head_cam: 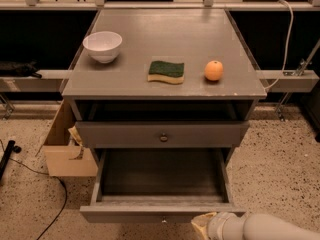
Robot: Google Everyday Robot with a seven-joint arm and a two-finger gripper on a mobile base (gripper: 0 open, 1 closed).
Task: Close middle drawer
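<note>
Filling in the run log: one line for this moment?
middle drawer: open, not yet closed | gripper: low right, by its front | contact: unclear

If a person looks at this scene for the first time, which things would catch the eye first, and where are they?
The middle drawer is pulled far out of the grey cabinet, showing its deep box low in the view. The end effector is at the bottom edge, close to the right part of that drawer's front. On the cabinet top there are a white bowl at the left, a green sponge in the middle and an orange at the right.
</note>
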